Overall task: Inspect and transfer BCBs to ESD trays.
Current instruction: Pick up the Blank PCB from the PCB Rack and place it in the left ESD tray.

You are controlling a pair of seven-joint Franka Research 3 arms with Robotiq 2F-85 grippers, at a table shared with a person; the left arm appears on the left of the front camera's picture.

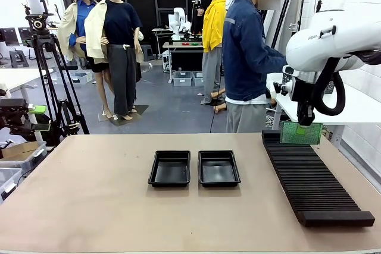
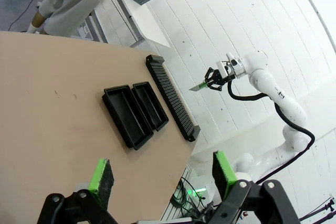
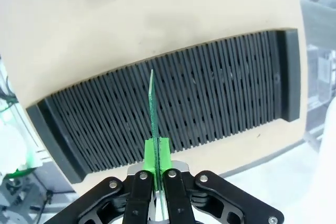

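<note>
Right hand [image 3: 156,156], clenched on one edge of a BCB [image 3: 153,103] hanging upright over the far end of the slotted rack [image 3: 220,87], could let that thin board slip or twist on the way to the ESD trays [image 1: 171,185]; left hand [image 2: 161,174] hangs released.

- The front camera sat low at the table's [image 1: 89,206] near edge, centred, facing the person [image 1: 247,57] at the far side.
- The left wrist camera hung high off the left, rolled, looking down across the table, sharing the ESD trays [image 1: 170,168] and slotted rack [image 1: 312,185] with the front view.
- The right wrist camera looked down, close above that rack, the BCB [image 3: 153,108] edge-on.
</note>
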